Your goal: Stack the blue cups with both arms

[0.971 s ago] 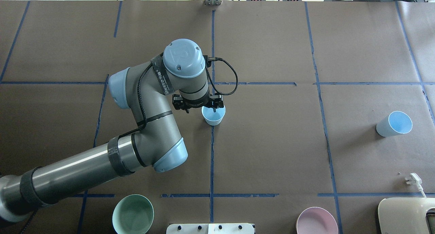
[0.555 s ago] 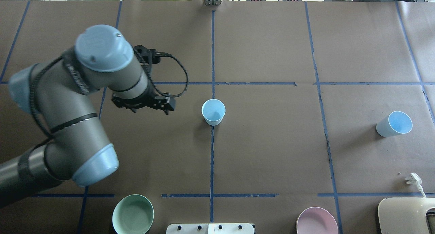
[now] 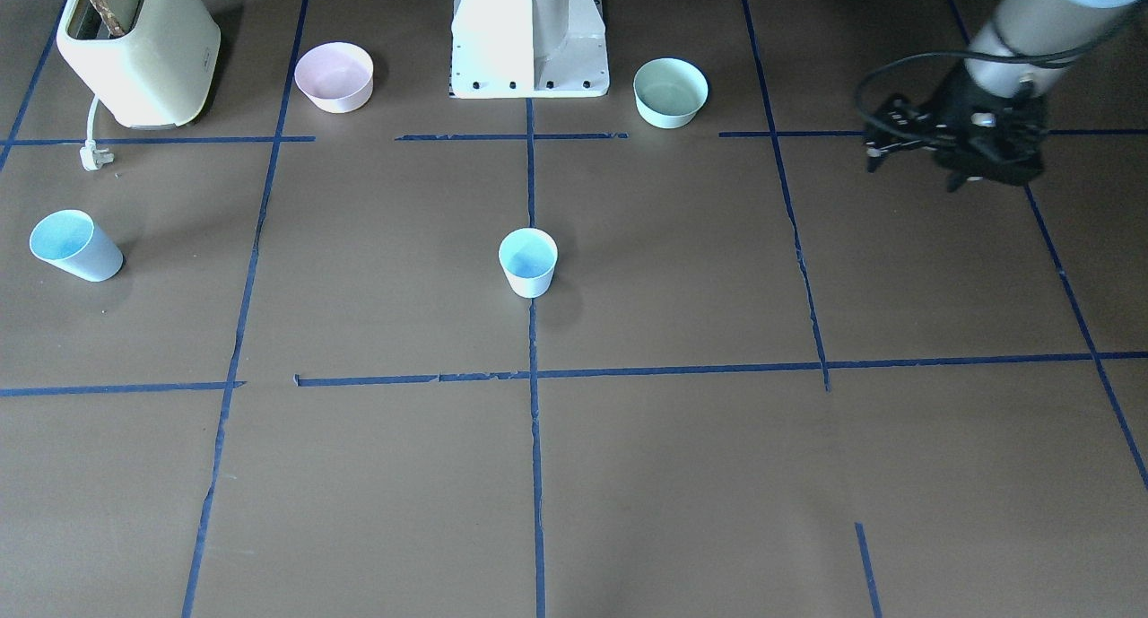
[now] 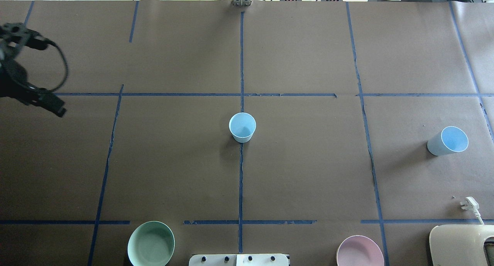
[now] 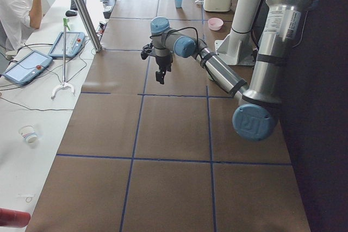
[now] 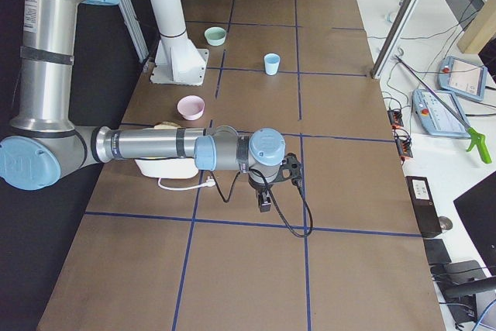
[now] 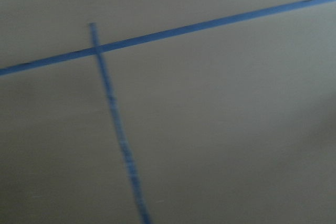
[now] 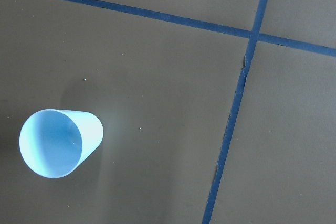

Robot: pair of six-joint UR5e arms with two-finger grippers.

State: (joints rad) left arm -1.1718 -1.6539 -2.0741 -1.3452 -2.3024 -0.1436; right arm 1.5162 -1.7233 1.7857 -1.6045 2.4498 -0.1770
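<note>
One blue cup (image 4: 242, 127) stands upright at the table's middle on the blue tape line; it also shows in the front view (image 3: 528, 261). The second blue cup (image 4: 447, 141) stands far right, alone, and fills the lower left of the right wrist view (image 8: 60, 142). My left gripper (image 4: 52, 104) hangs at the overhead view's far left edge, far from both cups; it looks open and empty in the front view (image 3: 973, 180). My right gripper (image 6: 264, 205) shows only in the right side view, low over the table; it looks empty, but I cannot tell whether it is open or closed.
A mint-green bowl (image 4: 151, 243) and a pale pink bowl (image 4: 359, 251) sit near the robot's white pedestal (image 3: 529, 35). A cream toaster (image 3: 134, 48) with a loose plug (image 4: 469, 204) stands at the near right corner. An operator (image 5: 16, 4) sits beside the table.
My left gripper has let go of the middle cup and the arm has swung away to the left, almost out of the overhead view. The cup stays standing in place.
</note>
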